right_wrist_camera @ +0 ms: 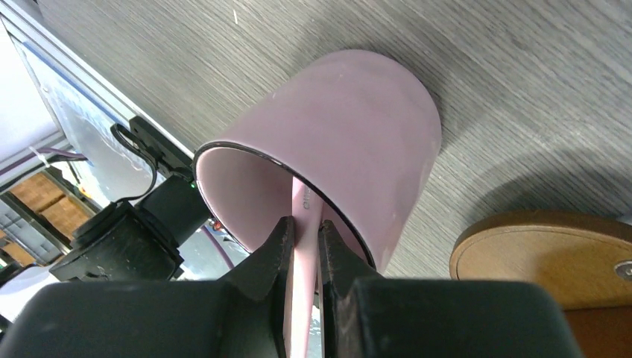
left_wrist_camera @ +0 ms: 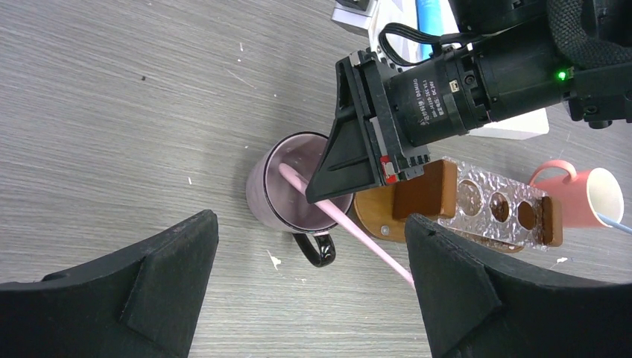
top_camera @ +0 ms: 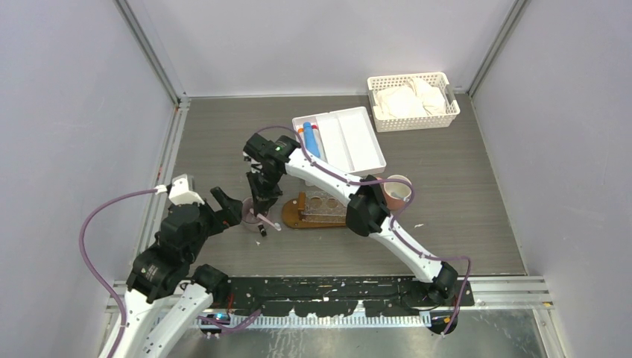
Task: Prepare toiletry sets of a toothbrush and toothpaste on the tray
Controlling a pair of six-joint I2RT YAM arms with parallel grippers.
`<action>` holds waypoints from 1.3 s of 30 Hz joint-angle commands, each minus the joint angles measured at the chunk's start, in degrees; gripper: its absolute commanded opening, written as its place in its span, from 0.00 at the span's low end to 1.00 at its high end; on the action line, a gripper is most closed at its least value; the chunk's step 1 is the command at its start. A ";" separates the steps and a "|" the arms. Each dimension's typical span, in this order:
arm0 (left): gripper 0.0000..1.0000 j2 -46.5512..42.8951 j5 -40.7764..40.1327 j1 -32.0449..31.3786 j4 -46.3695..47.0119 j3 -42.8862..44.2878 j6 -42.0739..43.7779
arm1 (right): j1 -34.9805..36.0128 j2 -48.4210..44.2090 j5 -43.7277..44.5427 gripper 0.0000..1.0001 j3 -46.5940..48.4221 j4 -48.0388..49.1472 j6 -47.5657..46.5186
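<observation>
A slim pink toothbrush (top_camera: 270,224) stands slanted in a pink mug (top_camera: 252,217) left of the brown wooden oval tray (top_camera: 292,216). My right gripper (top_camera: 261,211) is shut on the toothbrush's handle just above the mug's rim; in the right wrist view its jaws (right_wrist_camera: 304,227) pinch the toothbrush (right_wrist_camera: 304,203) at the mug (right_wrist_camera: 343,134). My left gripper (top_camera: 227,209) is open and empty, just left of the mug (left_wrist_camera: 294,186). A blue toothpaste tube (top_camera: 311,139) lies in the white tray (top_camera: 358,138). The white-grey tubes lie beside the blue one.
A clear holder with round holes (top_camera: 322,203) sits on the wooden tray. A pink cup (top_camera: 397,192) stands to its right. A white lattice basket (top_camera: 412,101) with white cloths is at the back right. An orange-capped tube (top_camera: 303,137) lies beside the blue one.
</observation>
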 commanded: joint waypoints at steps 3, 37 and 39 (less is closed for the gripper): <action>0.97 -0.48 0.21 0.22 1.42 -0.09 -0.22 | -0.15 0.52 -1.05 0.08 2.07 2.13 2.17; 0.96 6.11 -0.44 0.18 5.78 0.11 0.07 | -23.51 -39.13 13.58 0.37 -61.51 62.31 21.82; 0.96 8.49 -0.01 0.22 6.63 0.54 0.18 | -23.78 -37.56 14.14 0.37 -65.17 67.80 24.85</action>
